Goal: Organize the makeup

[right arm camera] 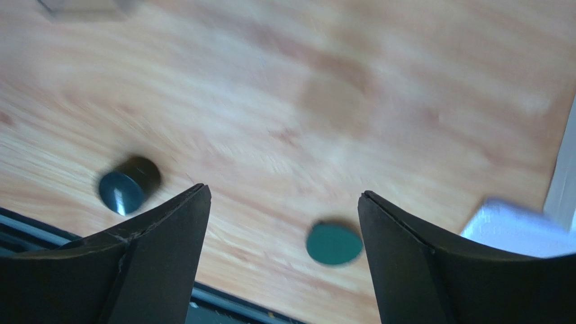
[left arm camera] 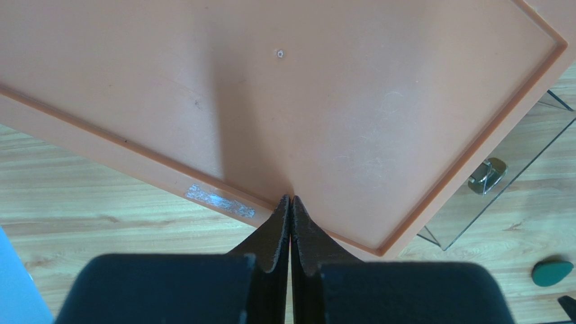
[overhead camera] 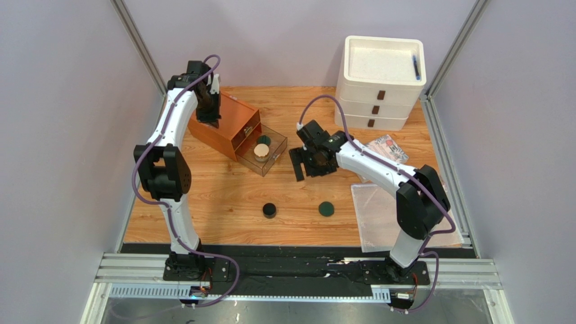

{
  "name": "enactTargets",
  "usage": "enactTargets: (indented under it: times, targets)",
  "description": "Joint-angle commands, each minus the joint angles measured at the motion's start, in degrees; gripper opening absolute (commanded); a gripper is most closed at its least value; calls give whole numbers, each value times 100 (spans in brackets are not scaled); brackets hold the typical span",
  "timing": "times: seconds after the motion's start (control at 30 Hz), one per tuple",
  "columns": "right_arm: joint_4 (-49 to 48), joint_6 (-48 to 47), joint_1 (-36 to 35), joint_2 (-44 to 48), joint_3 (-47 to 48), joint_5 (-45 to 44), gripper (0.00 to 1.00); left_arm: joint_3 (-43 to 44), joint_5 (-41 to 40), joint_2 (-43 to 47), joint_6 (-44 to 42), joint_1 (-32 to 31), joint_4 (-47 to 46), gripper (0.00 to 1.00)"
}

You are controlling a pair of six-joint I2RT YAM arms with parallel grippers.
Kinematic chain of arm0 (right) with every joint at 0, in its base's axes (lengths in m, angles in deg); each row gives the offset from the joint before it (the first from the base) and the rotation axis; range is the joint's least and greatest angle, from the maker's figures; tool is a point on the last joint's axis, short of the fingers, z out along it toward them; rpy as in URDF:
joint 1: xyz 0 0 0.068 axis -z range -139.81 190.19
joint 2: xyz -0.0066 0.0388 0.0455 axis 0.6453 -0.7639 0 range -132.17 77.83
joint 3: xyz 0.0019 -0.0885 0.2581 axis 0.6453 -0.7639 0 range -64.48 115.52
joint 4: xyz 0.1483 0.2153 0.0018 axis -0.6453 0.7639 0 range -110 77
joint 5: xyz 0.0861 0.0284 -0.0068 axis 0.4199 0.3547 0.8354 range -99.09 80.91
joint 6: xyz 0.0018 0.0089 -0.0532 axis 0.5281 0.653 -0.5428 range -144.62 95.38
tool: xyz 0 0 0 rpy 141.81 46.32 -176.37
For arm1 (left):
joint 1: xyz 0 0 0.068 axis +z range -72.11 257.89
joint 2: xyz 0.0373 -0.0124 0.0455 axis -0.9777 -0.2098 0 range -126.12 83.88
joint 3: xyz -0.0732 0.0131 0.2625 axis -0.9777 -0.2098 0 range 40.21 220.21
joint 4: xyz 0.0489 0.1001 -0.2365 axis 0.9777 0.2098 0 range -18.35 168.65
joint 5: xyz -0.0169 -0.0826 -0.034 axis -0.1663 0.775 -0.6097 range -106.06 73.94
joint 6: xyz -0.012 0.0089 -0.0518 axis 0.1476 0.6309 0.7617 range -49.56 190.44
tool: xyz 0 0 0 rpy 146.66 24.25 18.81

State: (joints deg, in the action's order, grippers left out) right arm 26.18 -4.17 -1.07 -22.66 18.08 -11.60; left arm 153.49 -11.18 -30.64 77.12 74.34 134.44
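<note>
From above, the right jaws hang spread and empty over the surface (overhead camera: pixel 223 196). The black round pot (overhead camera: pixel 270 210) and a dark green disc (overhead camera: pixel 326 208) sit apart, nearer the arm bases than those jaws. The pot stands upright and the disc lies flat; both are round, with no long axis.

Left wrist: the left jaws are clenched on nothing, tips against the orange box (left arm camera: pixel 304 101).

Right wrist, blurred: the disc (right arm camera: pixel 333 243) shows between the jaws, the pot (right arm camera: pixel 128 185) outside them.

- Wooden table (overhead camera: pixel 223 196).
- Orange open-fronted box (overhead camera: pixel 233 113), far left.
- Clear drawer (overhead camera: pixel 276 159), pulled out at the box's front.
- White three-tier drawer unit (overhead camera: pixel 378 88), far right corner.
- Flat printed packet (overhead camera: pixel 391 147), just in front of the unit.
- Clear plastic bag (overhead camera: pixel 378 209), near right.
</note>
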Motion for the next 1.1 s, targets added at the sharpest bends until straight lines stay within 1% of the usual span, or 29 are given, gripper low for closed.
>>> enactTargets:
  times: [0.0, 0.07, 0.1, 0.2, 0.43, 0.47, 0.5, 0.53, 0.57, 0.63, 0.7, 0.73, 0.83, 0.93, 0.97, 1.07]
  targets:
    - [261, -6, -14, 459, -960, -110, 84, -121, 118, 53, -61, 21, 419, 0]
    - [243, 73, -5, 547, -1241, -119, 83, -156, 118, 61, -61, 21, 401, 0]
    - [200, 152, -14, 652, -1530, -110, 82, -183, 135, 70, -61, 21, 410, 0]
    - [50, 223, -5, 688, -1883, -75, 81, -218, 153, 88, -61, 21, 375, 0]
    - [-327, 381, -14, 408, -2367, 4, 76, -314, 118, 123, -96, 21, 384, 0]
    - [-380, 407, -14, 381, -2420, 91, 73, -341, 101, 140, -88, 21, 358, 0]
    - [-520, 425, -14, 337, -2516, 127, 66, -385, 92, 167, -96, 21, 340, 0]
    - [-565, 477, -14, 267, -2543, 136, 49, -411, 92, 175, -96, 21, 331, 0]
    - [-600, 504, -5, 240, -2587, 127, 40, -429, 83, 176, -96, 21, 314, 0]
    - [-688, 548, -5, 135, -2605, 58, 25, -464, 100, 184, -79, 21, 313, 0]
    - [-671, 566, -14, 108, -2570, -4, 12, -499, 100, 202, -88, 21, 305, 0]
    - [-645, 566, -5, 117, -2483, -100, 1, -508, 109, 202, -88, 21, 296, 0]
    - [-487, 531, -14, 266, -2237, -311, 0, -508, 109, 220, -88, 21, 296, 0]
    - [-381, 417, -14, 328, -1614, -374, 0, -499, 92, 220, -88, 21, 296, 0]
    - [-355, 399, -5, 311, -1177, -382, 0, -491, 92, 228, -88, 21, 296, 0]
    - [-310, 320, -14, 100, -454, -304, 0, -464, 100, 220, -88, 21, 313, 0]
